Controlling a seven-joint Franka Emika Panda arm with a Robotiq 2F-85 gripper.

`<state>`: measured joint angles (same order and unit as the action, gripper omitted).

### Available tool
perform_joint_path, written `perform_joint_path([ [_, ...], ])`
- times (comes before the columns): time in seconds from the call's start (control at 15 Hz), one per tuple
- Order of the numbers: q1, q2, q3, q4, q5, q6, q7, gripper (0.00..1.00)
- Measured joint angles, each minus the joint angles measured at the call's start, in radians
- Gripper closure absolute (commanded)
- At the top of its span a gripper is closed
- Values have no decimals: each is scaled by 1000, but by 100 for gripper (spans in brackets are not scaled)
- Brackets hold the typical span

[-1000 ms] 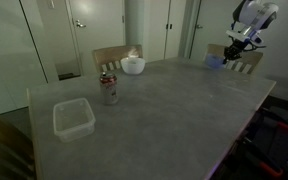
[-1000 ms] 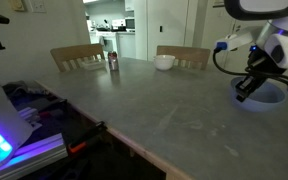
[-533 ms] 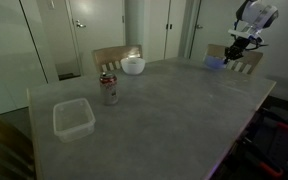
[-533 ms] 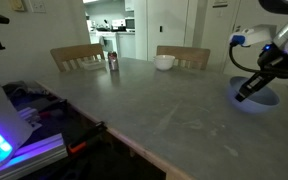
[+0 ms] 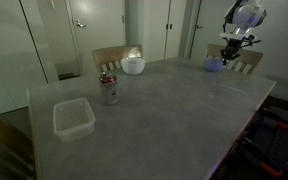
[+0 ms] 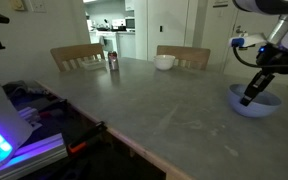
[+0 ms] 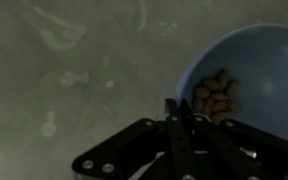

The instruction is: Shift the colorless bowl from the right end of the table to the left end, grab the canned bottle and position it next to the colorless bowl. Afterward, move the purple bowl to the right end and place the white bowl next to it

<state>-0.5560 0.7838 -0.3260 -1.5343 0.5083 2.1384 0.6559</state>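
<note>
The purple bowl [image 5: 213, 63] [image 6: 254, 102] sits on the grey table [image 5: 174, 110] at one end, with brown nuts inside in the wrist view [image 7: 246, 70]. My gripper [image 5: 230, 52] [image 6: 249, 97] [image 7: 177, 108] reaches down at the bowl's near rim, fingers pressed together with the rim at their tips. The white bowl [image 5: 133, 65] [image 6: 165, 62] stands at the far edge. The silver can [image 5: 108, 89] [image 6: 112, 62] stands upright beside the clear squarish container [image 5: 72, 119] at the opposite end.
Wooden chairs [image 5: 112, 56] [image 6: 183, 55] stand along the table's far side, one more near the purple bowl [image 5: 246, 60]. A lit device [image 6: 14, 125] sits off the table's corner. Doors and walls lie behind.
The arm has moved slightly and the wrist has turned over the purple bowl. The bowl has shifted only slightly on the table. The other objects have not moved.
</note>
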Motion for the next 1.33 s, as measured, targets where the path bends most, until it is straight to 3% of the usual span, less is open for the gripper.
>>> perform_joint_path([
  [0.2,15,11,0,10,-16,31,5,96],
  [0.27,16,12,0,11,-24,34,5,71],
  [0.4,19,12,0,12,-42,34,5,64],
  [1.0,85,4,-10,32,-235,35,-33,2],
  [1.33,167,-19,-12,56,-329,36,-59,0],
])
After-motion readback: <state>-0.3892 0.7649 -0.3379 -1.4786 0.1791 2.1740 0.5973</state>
